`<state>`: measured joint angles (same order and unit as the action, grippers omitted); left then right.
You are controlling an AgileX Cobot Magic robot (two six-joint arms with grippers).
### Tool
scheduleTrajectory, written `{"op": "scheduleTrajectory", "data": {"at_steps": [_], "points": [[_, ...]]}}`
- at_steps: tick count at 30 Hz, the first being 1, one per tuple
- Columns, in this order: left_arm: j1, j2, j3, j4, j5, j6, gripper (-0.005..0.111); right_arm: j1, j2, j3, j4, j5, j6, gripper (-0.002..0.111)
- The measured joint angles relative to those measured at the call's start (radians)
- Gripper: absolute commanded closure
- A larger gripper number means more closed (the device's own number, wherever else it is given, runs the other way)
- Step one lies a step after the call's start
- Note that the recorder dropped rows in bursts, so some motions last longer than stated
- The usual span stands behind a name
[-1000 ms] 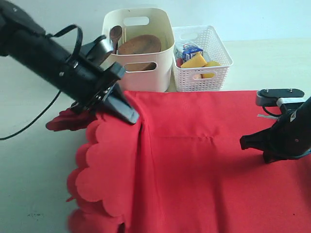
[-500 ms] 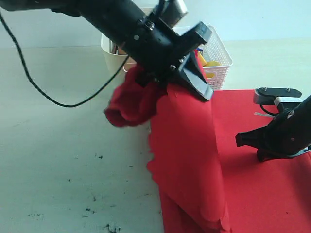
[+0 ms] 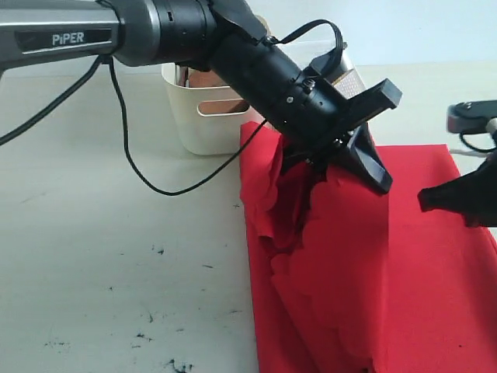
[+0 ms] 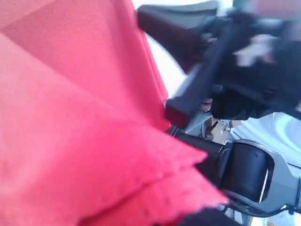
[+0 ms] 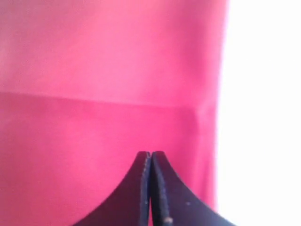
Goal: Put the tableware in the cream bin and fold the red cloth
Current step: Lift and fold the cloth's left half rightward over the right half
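Observation:
The red cloth [image 3: 342, 272] lies on the right of the table, and its scalloped left part is lifted and draped over toward the right. My left gripper [image 3: 371, 172] is shut on that raised part and hangs above the cloth's middle. In the left wrist view red cloth [image 4: 75, 117] covers its jaws. My right gripper [image 3: 435, 200] is shut with nothing in it, low over the cloth's right side; its pressed-together fingertips [image 5: 151, 157] point at the fabric [image 5: 108, 70]. The cream bin [image 3: 203, 123] stands at the back behind the left arm, with a brown plate [image 3: 203, 81] just showing inside.
A corner of the white lattice basket [image 3: 351, 80] peeks out behind the left arm. A black cable [image 3: 147, 175] hangs from the arm over the bare table [image 3: 116, 272] on the left, which has dark specks.
My left arm has swung from the far left to the right, carrying the cloth's scalloped edge up and over the rest. The right gripper has shifted slightly right and stays shut.

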<state>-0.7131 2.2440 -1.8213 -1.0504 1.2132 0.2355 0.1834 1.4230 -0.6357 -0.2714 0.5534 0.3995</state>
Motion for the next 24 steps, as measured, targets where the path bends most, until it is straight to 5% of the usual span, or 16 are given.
{"op": "scheduleTrajectory", "data": {"at_steps": [10, 13, 19, 24], "points": [[-0.086, 0.14, -0.108, -0.018, 0.0, -0.058, 0.104, 0.0, -0.219, -0.015, -0.401, 0.225, 0.305, 0.108], [-0.112, 0.198, -0.157, -0.039, -0.009, -0.06, 0.088, 0.0, -0.28, -0.015, -0.453, 0.265, 0.342, 0.108], [-0.123, 0.269, -0.249, -0.094, -0.033, -0.01, 0.029, 0.0, -0.385, -0.015, -0.459, 0.3, 0.355, 0.108], [-0.108, 0.238, -0.338, -0.089, -0.009, 0.097, 0.038, 0.0, -0.419, -0.015, -0.429, 0.309, 0.345, 0.108]]}}
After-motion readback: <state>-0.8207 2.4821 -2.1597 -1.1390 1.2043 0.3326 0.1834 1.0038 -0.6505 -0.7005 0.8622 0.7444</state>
